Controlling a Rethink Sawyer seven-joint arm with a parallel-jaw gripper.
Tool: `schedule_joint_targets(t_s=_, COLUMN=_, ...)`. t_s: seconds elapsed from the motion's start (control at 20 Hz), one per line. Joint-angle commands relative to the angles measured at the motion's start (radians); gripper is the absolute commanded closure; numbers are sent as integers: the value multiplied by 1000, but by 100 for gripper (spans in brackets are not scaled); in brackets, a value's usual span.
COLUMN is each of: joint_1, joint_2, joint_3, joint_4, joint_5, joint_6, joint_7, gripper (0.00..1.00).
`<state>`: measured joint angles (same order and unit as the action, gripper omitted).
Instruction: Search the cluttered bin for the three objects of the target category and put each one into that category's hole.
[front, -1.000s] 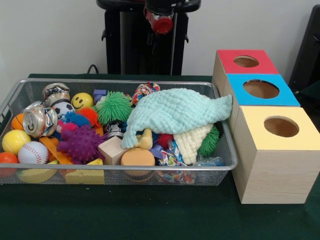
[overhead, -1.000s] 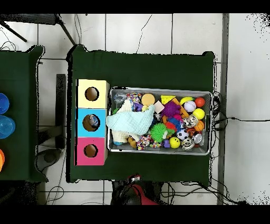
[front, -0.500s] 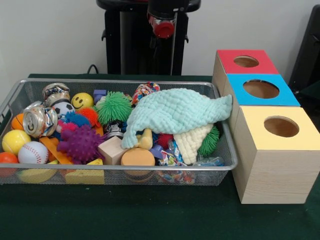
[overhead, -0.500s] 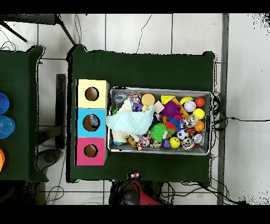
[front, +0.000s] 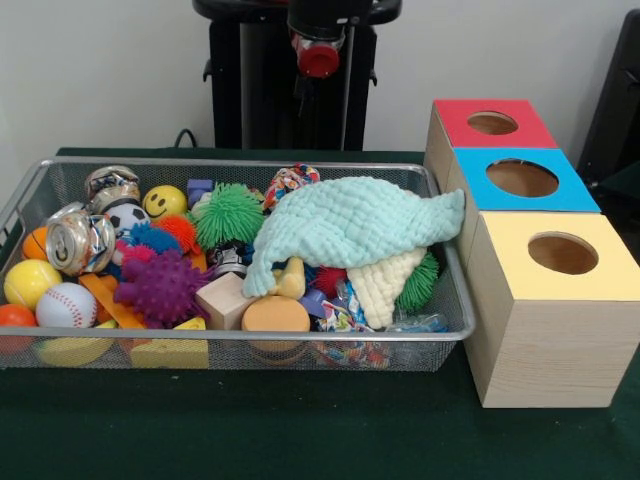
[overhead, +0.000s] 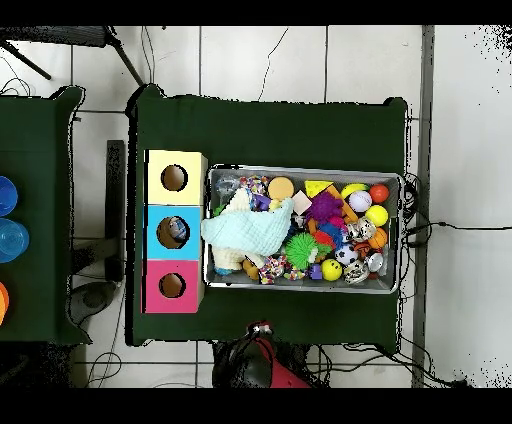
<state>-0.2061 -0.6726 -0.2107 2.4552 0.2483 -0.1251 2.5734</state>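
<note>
Well below the claw (front: 318, 58), the silver wire mesh bin (front: 300, 342) is left untouched. The claw has barely shifted; whether it is open cannot be told. No grasp is judged begun.

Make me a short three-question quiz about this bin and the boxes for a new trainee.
1. True or false: the mint green cloth drapes over the wire bin edge toward the blue-topped box.
2. Which box sits nearest the camera in the front view? A) red B) blue C) yellow
3. Fill in: the baseball lies beside a ____ spiky ball.

Key: 1 true; 2 C, the yellow-topped box; 3 purple.
</note>
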Motion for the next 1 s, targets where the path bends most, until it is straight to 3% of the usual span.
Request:
schedule_joint_targets(t_s=0.05, joint_1=7, joint_2=-21, joint_3=33, joint_4=-180, joint_5=131, joint_6=131, joint_7=156, gripper=0)
schedule_joint_targets(t_s=0.45, joint_1=26, joint_2=4, joint_3=29, joint_4=-260, joint_5=171, joint_6=169, joint_7=129, gripper=0)
schedule_joint_targets(t_s=0.7, joint_1=-5, joint_2=-18, joint_3=25, joint_4=-283, joint_5=118, joint_6=220, joint_7=58, gripper=0)
schedule_joint_targets(t_s=1.0, joint_1=-43, joint_2=-52, joint_3=30, joint_4=-245, joint_5=57, joint_6=210, joint_7=24, gripper=0)
